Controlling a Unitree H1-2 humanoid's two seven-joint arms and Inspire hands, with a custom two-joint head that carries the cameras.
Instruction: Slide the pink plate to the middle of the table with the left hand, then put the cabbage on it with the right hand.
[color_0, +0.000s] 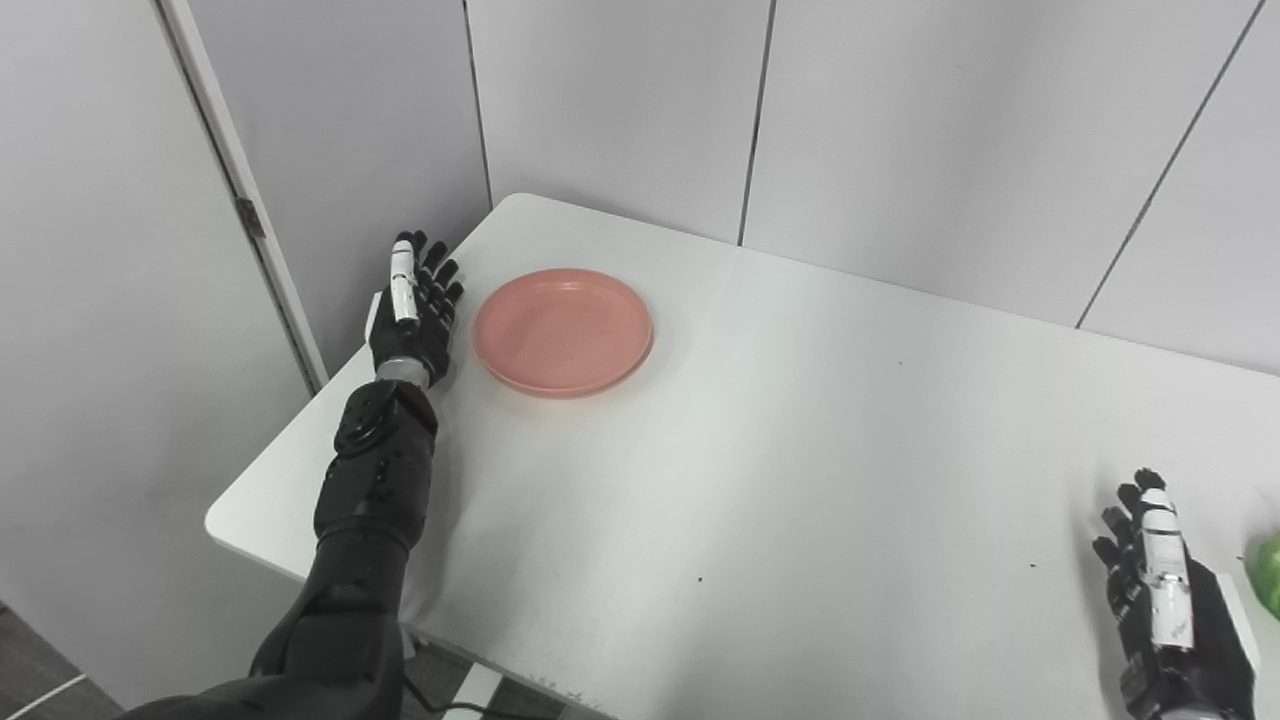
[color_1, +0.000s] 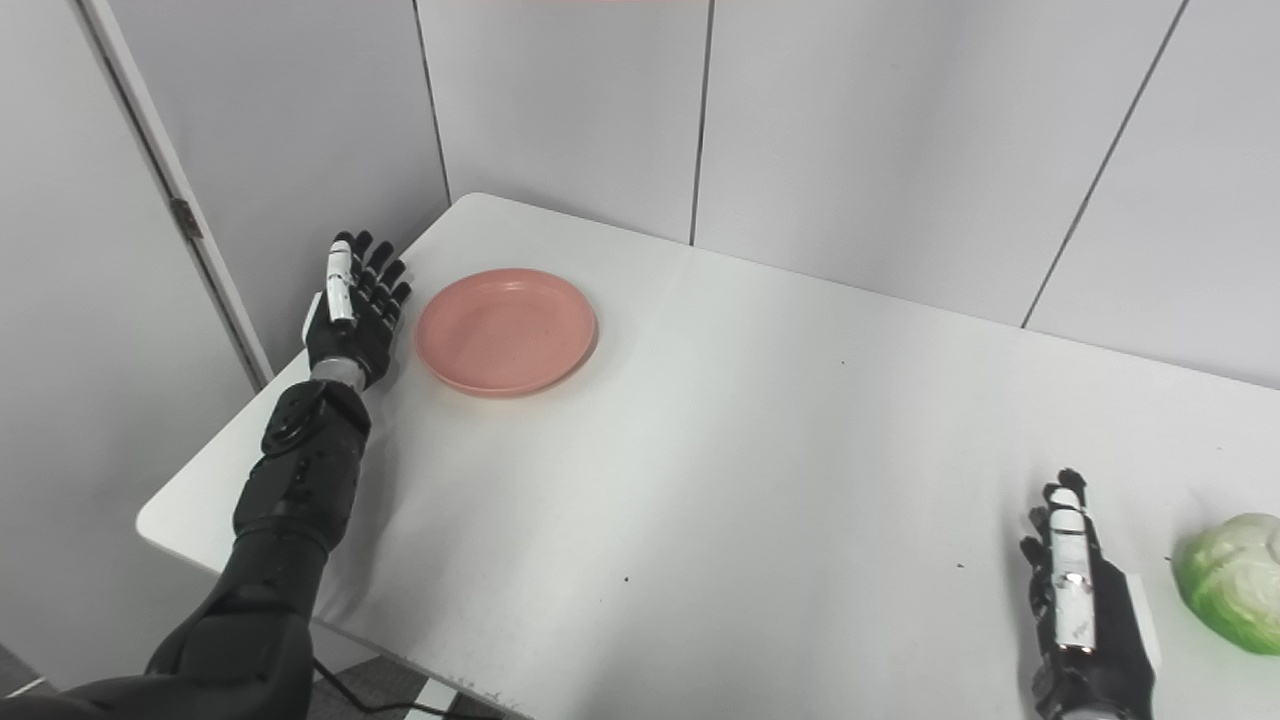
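Nearest the camera, at the lower right, the right robot hand sits low over the white desk close to its near edge, fingers stretched forward and a little apart, holding nothing. Just to its right, not touching it, lies the green cabbage, right by the frame's edge. Across the desk, the left robot hand is at the far left edge, near the rounded far corner, its fingers extended and spread, empty as well. Beside that hand, with a narrow strip of desk between them, rests the pink plate, flat and with nothing on it, in the far left part of the surface. From the plate toward the cabbage the desk is a wide bare stretch, marked only by a few small dark specks. Grey wall panels stand right behind the far edge, and more panelling stands beyond the left side past a gap.
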